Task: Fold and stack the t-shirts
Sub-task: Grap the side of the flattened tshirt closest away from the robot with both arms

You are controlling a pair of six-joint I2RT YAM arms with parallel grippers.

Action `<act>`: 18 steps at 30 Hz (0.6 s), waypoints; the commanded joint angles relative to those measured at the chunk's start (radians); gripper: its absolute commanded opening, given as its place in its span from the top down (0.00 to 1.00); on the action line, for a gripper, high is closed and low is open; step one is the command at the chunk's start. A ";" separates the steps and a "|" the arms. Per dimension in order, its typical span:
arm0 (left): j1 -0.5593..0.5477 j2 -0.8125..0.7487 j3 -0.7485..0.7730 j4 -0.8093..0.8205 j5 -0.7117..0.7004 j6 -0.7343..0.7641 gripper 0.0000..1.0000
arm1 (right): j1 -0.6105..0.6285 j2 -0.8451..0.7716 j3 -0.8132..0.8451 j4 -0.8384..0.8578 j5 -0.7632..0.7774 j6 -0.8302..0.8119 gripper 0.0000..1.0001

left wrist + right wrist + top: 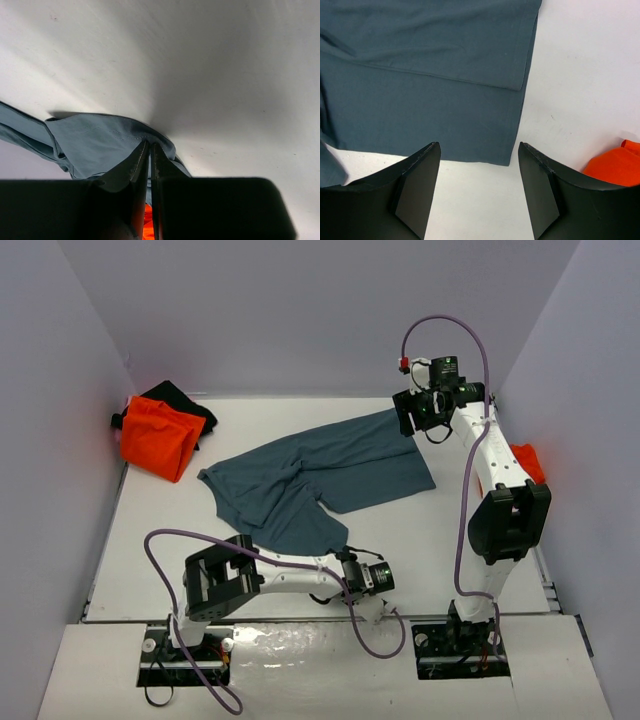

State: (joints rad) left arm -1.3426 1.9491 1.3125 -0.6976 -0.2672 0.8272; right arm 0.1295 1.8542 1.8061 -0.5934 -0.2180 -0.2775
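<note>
A blue-grey t-shirt (320, 475) lies spread and partly folded on the white table (450, 550). My left gripper (342, 554) is low at the shirt's near corner. In the left wrist view it (150, 146) is shut on a fold of the blue-grey cloth (95, 142), which is lifted off the table. My right gripper (409, 418) hangs above the shirt's far right corner. In the right wrist view it (479, 150) is open and empty, with the shirt's folded edge (445, 100) below and apart from the fingers.
A folded orange shirt (158, 437) lies on a black one (182, 400) at the back left. Another orange cloth (527, 462) lies at the right wall, and shows in the right wrist view (615, 165). Grey walls enclose the table on three sides.
</note>
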 commanded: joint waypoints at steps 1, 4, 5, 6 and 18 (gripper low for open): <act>0.012 -0.026 0.038 -0.010 -0.020 0.018 1.00 | -0.008 -0.066 -0.006 0.038 -0.014 0.010 0.39; 0.038 -0.045 0.067 -0.029 -0.005 0.003 1.00 | -0.008 -0.065 -0.009 0.040 -0.013 0.007 0.39; 0.054 -0.057 0.083 -0.035 -0.004 -0.007 1.00 | -0.008 -0.064 -0.013 0.041 -0.012 0.005 0.39; 0.065 -0.067 0.096 -0.042 0.003 -0.015 1.00 | -0.008 -0.061 -0.017 0.043 -0.012 -0.001 0.39; 0.279 -0.227 0.221 -0.106 0.057 -0.055 1.00 | 0.006 0.030 -0.124 -0.083 -0.015 -0.211 0.36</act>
State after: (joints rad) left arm -1.0807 1.7996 1.5058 -0.7564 -0.2137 0.7867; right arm 0.1302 1.8636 1.7189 -0.5983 -0.2253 -0.3454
